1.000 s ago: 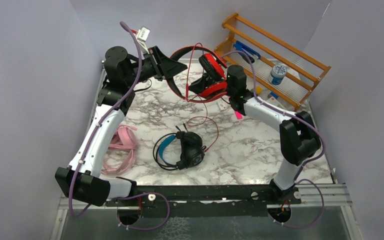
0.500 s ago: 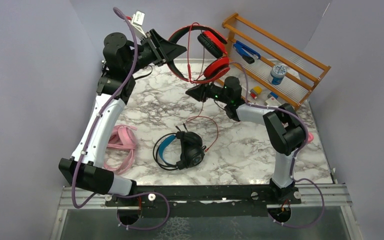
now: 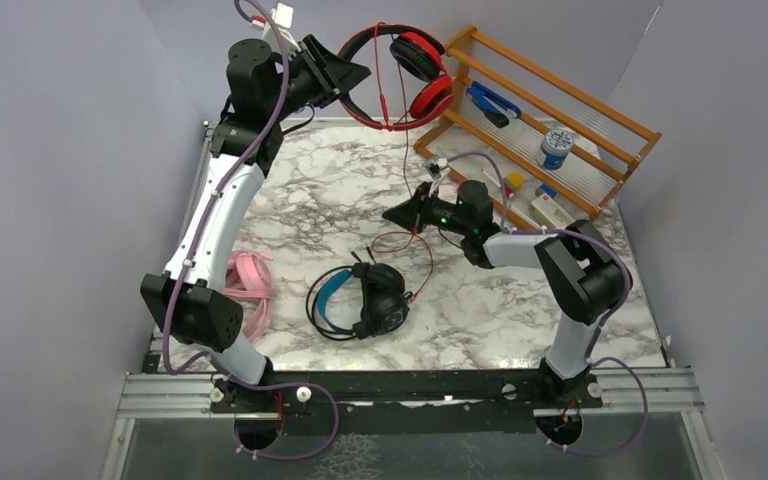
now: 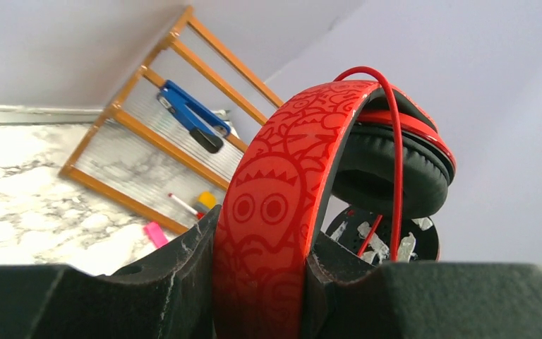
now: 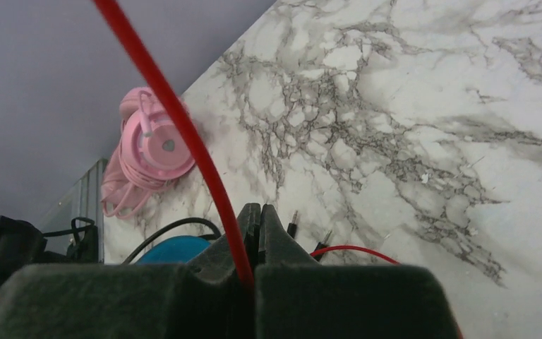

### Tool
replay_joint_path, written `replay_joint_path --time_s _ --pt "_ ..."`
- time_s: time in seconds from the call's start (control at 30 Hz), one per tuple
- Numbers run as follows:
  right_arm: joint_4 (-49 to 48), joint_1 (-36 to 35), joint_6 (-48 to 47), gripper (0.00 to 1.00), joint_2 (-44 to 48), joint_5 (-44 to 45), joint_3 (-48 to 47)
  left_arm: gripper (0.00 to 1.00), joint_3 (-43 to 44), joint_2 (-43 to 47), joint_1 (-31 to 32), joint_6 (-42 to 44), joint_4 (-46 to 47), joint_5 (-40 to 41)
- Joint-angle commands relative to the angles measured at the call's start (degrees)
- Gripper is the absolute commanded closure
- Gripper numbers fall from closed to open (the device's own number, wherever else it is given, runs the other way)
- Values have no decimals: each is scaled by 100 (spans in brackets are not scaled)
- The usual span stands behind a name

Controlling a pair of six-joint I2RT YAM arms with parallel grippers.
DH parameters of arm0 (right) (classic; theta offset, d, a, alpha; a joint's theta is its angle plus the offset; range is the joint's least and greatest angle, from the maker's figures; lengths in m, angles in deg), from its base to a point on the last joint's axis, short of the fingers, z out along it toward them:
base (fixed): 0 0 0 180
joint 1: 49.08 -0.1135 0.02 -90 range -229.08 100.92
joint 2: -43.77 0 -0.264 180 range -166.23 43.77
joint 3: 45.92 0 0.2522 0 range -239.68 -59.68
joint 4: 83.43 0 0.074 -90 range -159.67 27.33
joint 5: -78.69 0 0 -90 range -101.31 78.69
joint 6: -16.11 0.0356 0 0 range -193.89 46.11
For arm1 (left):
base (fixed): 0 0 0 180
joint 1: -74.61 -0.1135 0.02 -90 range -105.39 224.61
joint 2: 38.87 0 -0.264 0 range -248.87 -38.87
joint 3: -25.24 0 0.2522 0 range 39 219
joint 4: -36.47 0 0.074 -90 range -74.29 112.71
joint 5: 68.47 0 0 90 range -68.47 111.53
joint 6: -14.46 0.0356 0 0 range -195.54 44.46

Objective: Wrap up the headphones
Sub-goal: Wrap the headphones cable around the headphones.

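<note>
Far left on table (image 3: 300,200): pink headset (image 3: 245,285), well apart from both grippers. Left gripper (image 3: 348,76) high at rear, jaws part-open and clamped across band of red headset (image 3: 415,58), earcups hanging to its right. Red cable (image 5: 176,120) down to right gripper (image 3: 393,213), pinched fully closed on it, low over table just behind black headset (image 3: 380,300).

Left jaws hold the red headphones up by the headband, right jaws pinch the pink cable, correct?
Not the pink cable: the right wrist view shows the right jaws shut on the red cable. The left jaws do hold the red headphones by the headband.
</note>
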Motion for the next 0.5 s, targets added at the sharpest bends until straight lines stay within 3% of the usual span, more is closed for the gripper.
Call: replay_joint_path --time_s 0.0,0.27,0.47 --pt "529 -216 72 99 644 180 462 100 678 -309 -92 -17 278 722" --pt "3228 -625 -960 97 1393 725 -128 100 922 -884 -101 80 458 1196" --pt "4499 -1190 -1363 99 1915 1103 -572 100 393 -910 -99 489 816 1840"
